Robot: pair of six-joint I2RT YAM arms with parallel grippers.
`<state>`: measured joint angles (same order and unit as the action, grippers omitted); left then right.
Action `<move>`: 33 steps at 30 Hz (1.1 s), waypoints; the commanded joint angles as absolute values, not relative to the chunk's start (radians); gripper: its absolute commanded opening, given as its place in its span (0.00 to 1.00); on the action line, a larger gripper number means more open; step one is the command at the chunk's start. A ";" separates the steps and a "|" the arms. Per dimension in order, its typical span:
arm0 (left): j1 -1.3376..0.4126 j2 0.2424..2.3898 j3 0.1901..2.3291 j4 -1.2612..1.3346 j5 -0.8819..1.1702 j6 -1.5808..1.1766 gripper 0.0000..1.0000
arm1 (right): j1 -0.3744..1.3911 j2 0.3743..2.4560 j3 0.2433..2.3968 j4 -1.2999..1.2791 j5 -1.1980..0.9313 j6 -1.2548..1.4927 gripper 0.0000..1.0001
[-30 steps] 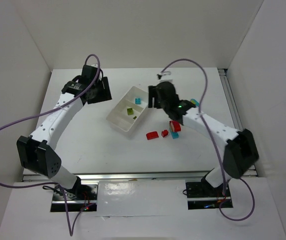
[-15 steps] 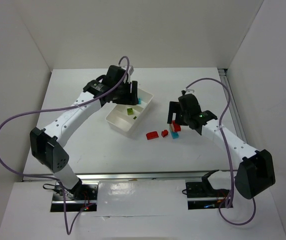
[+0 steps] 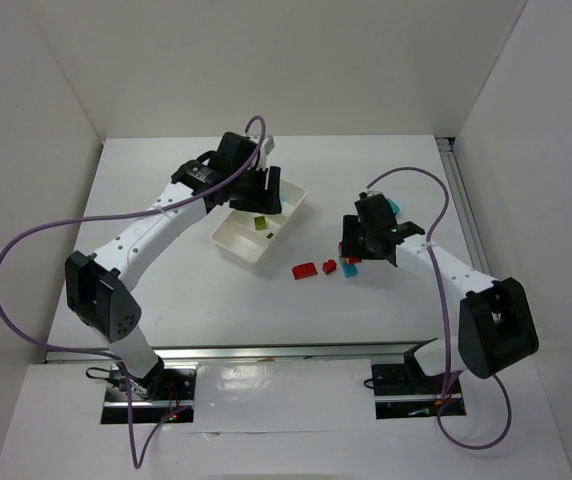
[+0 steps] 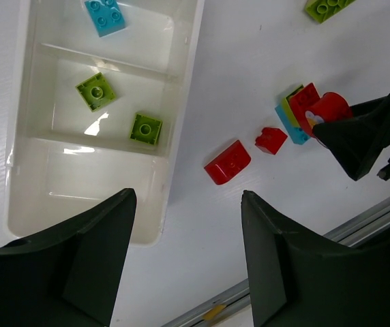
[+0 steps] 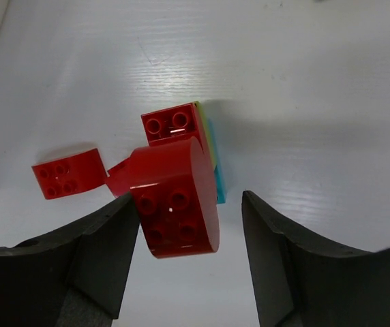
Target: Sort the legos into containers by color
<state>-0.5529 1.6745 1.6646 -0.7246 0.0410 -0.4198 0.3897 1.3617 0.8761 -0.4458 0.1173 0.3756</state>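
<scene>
The white tray (image 3: 232, 240) (image 4: 181, 102) has three containers. The far one holds a cyan lego (image 4: 106, 15), the middle one two lime legos (image 4: 96, 90) (image 4: 146, 128), and the near one is bare. My left gripper (image 3: 263, 190) (image 4: 188, 196) hovers open over the tray's near end. My right gripper (image 3: 352, 246) (image 5: 189, 197) stands open around a red rounded lego (image 5: 174, 201) that rests against its left finger, with a gap to the right finger. Behind it is a red, lime and cyan stack (image 5: 171, 126) (image 4: 297, 112).
Loose on the table left of the stack lie a red curved lego (image 3: 304, 270) (image 4: 228, 162) and a small red one (image 3: 329, 266) (image 4: 271, 139). A lime lego (image 4: 328, 7) lies farther off, and a cyan piece (image 3: 393, 205) sits behind the right arm. White walls enclose the table.
My left arm swung from the far left corner to above the tray. My right gripper left the tray and came down at the loose red legos.
</scene>
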 commanded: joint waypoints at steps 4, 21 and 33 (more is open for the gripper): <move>-0.554 1.680 1.684 -0.713 0.060 -0.399 0.73 | 0.387 1.385 0.885 -0.364 0.114 0.354 0.40; -0.361 1.562 1.479 -0.386 0.803 -0.374 0.84 | 0.118 1.227 1.063 -0.255 -0.711 0.356 0.04; -0.383 1.632 1.410 -0.163 1.089 -0.489 0.88 | 0.071 1.238 1.034 -0.008 -1.031 0.540 0.04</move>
<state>-0.3645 1.6135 1.4132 -0.2955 1.0077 -0.4309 0.0837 1.2400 1.0210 -0.1326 -0.9146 0.4694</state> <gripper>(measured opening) 0.884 0.447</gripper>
